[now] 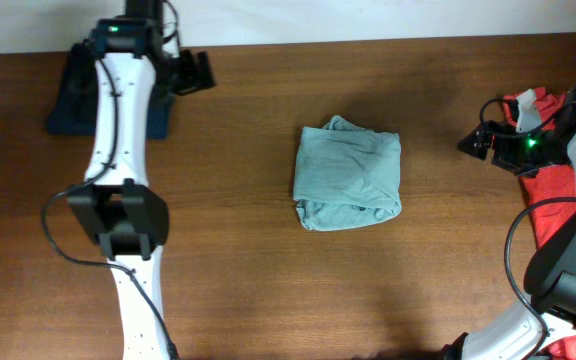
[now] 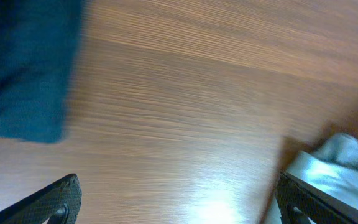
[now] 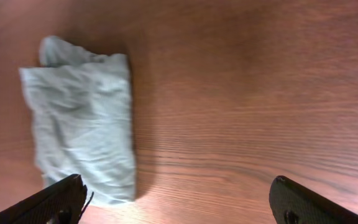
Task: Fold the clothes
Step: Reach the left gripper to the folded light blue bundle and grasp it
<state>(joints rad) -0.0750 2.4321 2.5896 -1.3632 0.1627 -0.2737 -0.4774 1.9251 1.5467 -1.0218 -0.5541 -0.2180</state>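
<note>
Three garments lie on the table (image 1: 238, 260). We see the grey-blue shirt (image 1: 348, 175) folded into a rough square at the centre, apart from both arms. The navy garment (image 1: 63, 105) sits at the far left, half hidden under the left arm. The red shirt (image 1: 548, 190) is cut off by the right edge and partly covered by the right arm. The left claw (image 2: 176, 190) and right claw (image 3: 176, 186) both gape wide, holding nothing; the wrist views show their blurred fingertips.

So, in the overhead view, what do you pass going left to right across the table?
dark navy garment → left gripper → folded pale grey-blue T-shirt → right gripper → red T-shirt
</note>
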